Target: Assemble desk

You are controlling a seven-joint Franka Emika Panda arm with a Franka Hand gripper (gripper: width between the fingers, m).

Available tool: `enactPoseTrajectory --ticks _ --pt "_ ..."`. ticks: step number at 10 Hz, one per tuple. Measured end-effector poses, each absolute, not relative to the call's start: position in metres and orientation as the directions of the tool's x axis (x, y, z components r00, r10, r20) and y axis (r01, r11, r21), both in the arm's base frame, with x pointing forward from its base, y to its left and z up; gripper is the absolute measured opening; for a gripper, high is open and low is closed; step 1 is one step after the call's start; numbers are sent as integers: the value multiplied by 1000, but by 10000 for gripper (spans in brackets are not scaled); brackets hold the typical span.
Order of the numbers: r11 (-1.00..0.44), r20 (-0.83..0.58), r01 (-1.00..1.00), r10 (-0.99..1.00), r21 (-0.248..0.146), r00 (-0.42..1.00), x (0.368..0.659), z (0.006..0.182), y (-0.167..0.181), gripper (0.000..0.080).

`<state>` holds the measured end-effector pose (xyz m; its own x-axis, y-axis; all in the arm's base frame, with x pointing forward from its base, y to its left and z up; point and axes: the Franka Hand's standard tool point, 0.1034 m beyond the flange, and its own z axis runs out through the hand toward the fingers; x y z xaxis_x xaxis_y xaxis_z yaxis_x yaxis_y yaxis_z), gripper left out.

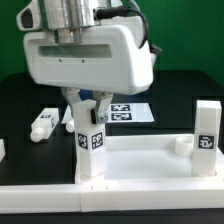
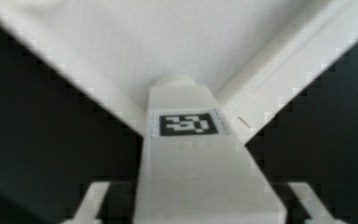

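Note:
The white desk tabletop (image 1: 150, 160) lies flat at the front, rim up. One white tagged leg (image 1: 92, 150) stands upright at its corner on the exterior view's left. My gripper (image 1: 88, 122) comes down over that leg's top, a finger on each side, shut on it. In the wrist view the same leg (image 2: 194, 150) runs between my fingers (image 2: 98, 200), its tag facing the camera, with the tabletop (image 2: 140, 50) beyond. A second leg (image 1: 206, 135) stands upright at the corner on the exterior view's right.
A loose white leg (image 1: 43, 122) lies on the black table at the exterior view's left. The marker board (image 1: 135, 112) lies flat behind my gripper. A small white socket (image 1: 180, 146) sits inside the tabletop's far right corner.

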<state>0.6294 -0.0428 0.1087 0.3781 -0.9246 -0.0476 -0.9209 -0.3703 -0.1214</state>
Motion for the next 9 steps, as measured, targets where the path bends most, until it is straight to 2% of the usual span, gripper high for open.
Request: enactPoseTrajectory --ticks 1,2,4,5,6,7,8,9 --pt "-193 -99 -972 -973 -131 207 630 108 -46 290" --pt "-75 -140 -988 -986 -135 94 631 108 -49 290" --pt "-60 -144 -990 -986 -130 79 630 108 -46 290" --pt "-170 -128 -975 -974 -144 189 630 107 -47 367" --pt "-323 -103 -932 -934 -162 342 629 106 -49 367" --pt "-484 -71 -857 -862 -179 502 630 107 -50 572" --pt "-607 -44 -772 -780 -189 624 630 107 -50 628" --pt "-606 -45 -773 -781 -188 623 630 106 -49 644"
